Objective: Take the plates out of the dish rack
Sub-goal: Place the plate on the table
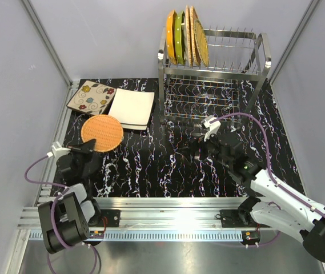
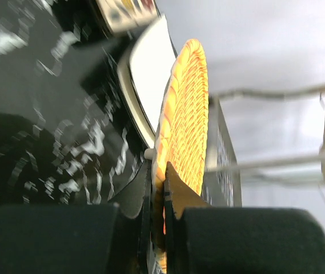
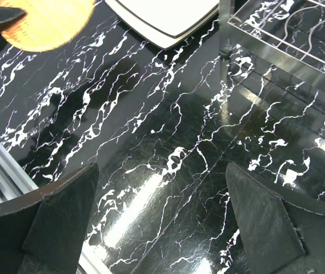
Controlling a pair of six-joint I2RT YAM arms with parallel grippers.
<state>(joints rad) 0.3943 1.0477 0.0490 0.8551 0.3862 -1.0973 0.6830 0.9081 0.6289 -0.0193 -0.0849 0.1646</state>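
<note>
Round woven wicker plate [image 1: 101, 132] pinched by left claw [image 2: 158, 178]; right claw [image 3: 159, 174] spread, empty.

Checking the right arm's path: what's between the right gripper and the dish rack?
Only bare black marbled tabletop separates right gripper and dish rack, per the right wrist view.

Left pincer [image 2: 157, 191] clamps wicker plate [image 2: 185, 120] rim.
</note>
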